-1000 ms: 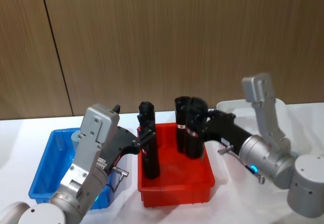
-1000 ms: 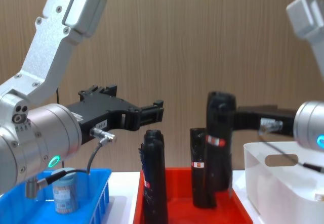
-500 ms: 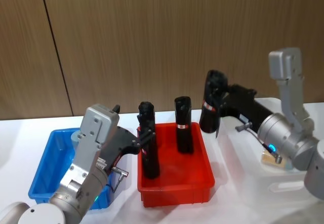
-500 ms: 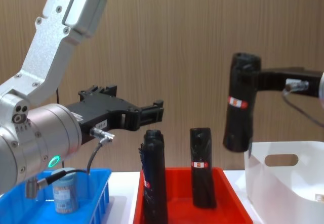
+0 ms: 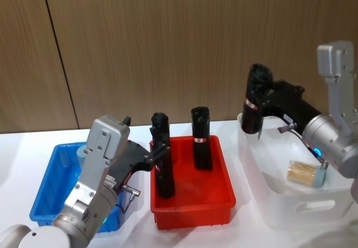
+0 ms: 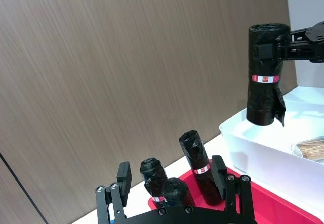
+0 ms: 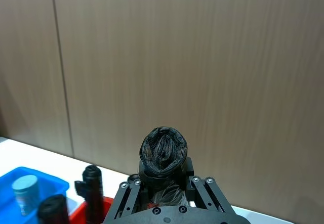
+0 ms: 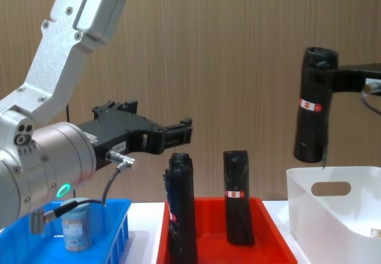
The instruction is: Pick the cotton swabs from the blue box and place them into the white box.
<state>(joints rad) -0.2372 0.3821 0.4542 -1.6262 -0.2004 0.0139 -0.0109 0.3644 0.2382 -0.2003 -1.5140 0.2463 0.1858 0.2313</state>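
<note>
One jar of cotton swabs (image 8: 77, 231) stands in the blue box (image 5: 49, 187) on the left, half hidden behind my left arm in the head view. Another swab jar (image 5: 305, 171) lies on its side in the white box (image 5: 296, 210) on the right. My left gripper (image 8: 181, 132) hangs open between the blue box and the red crate, holding nothing. High over the white box's left rim, my right gripper (image 5: 265, 94) is shut on a black cylinder (image 5: 254, 113) with a red-white label, held upright.
The red crate (image 5: 193, 210) sits between the two boxes with black labelled cylinders (image 5: 161, 161) (image 5: 201, 139) standing in it. A wood-panelled wall runs close behind the white table.
My right gripper has lifted the black cylinder out of the red crate and carried it up and right, over the white box's rim. The left arm has stayed still.
</note>
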